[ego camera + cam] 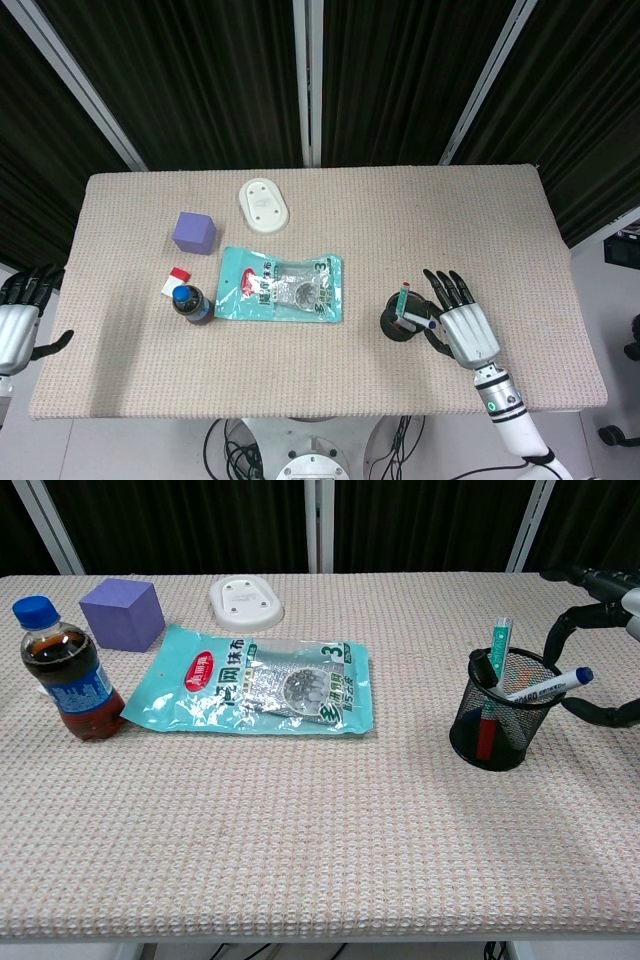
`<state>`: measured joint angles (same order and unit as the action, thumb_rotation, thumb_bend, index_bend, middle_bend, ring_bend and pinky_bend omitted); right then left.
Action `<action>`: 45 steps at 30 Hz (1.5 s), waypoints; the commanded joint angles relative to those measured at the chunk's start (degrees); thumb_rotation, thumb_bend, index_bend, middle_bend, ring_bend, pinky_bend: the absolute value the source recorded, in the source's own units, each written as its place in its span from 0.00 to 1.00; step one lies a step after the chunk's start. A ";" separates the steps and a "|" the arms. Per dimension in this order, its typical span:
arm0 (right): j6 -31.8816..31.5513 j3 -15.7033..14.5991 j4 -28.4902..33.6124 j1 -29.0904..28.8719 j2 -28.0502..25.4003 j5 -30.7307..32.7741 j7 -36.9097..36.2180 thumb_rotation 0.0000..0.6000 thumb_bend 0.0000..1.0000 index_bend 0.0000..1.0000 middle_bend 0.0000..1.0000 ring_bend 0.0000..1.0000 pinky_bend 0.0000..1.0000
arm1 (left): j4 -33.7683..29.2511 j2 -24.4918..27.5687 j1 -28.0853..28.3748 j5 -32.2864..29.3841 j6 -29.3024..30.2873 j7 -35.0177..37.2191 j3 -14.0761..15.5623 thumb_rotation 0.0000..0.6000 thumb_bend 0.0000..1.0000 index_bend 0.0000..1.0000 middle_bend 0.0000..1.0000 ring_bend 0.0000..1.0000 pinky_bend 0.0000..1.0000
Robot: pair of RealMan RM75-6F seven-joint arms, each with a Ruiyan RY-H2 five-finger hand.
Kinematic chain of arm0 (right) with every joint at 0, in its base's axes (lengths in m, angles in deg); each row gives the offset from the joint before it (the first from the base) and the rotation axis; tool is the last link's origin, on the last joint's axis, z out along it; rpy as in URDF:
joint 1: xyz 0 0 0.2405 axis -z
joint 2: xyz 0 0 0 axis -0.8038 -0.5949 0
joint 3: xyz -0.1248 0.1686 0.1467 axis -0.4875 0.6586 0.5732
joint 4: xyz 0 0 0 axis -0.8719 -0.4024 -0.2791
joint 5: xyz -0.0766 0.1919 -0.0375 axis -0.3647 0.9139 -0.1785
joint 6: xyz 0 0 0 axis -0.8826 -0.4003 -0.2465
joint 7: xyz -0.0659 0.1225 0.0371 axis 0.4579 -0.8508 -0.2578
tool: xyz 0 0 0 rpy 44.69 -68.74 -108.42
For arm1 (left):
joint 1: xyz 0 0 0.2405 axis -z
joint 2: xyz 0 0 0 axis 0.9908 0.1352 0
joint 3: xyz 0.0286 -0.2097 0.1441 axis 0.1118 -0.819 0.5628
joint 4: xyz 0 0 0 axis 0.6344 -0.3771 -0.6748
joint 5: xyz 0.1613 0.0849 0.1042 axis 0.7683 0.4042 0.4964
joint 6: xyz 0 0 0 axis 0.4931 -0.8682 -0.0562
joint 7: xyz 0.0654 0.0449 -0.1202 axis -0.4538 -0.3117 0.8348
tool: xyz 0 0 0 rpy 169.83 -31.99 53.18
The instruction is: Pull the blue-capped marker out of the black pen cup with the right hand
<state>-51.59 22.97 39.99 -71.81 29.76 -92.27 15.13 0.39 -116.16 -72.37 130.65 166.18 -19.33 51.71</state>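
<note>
The black mesh pen cup stands on the right part of the table. A white marker with a blue cap leans out of it to the right, beside a green-and-red pen and a black-capped one. My right hand is open just right of the cup, fingers spread around the marker's cap end without touching it. My left hand hangs open off the table's left edge, seen only in the head view.
A cola bottle with a blue cap stands at the left. A purple cube, a white oval case and a teal foil packet lie on the beige mat.
</note>
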 commanded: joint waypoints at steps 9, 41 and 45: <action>-0.05 0.38 -0.30 -0.27 0.69 0.02 0.27 1.00 0.27 0.52 0.03 0.00 0.00 | -0.05 0.10 -0.03 0.09 -0.01 -0.01 -0.03 1.00 0.21 0.09 0.03 0.00 0.08; -12.86 5.10 10.18 3.27 -11.99 -4.01 -7.69 1.00 0.32 0.70 0.06 0.00 0.00 | 0.06 0.23 0.12 0.25 -0.59 1.62 -0.09 1.00 0.21 0.09 0.03 0.00 0.08; -14.47 6.99 6.63 3.64 -11.60 -2.57 -5.41 1.00 0.32 0.71 0.07 0.00 0.00 | 0.40 -0.01 0.26 0.24 -0.86 1.63 -0.07 1.00 0.21 0.09 0.03 0.00 0.08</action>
<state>-65.52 29.11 48.51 -68.46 17.89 -95.55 8.53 0.79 -116.16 -72.11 130.89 165.32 -17.70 51.63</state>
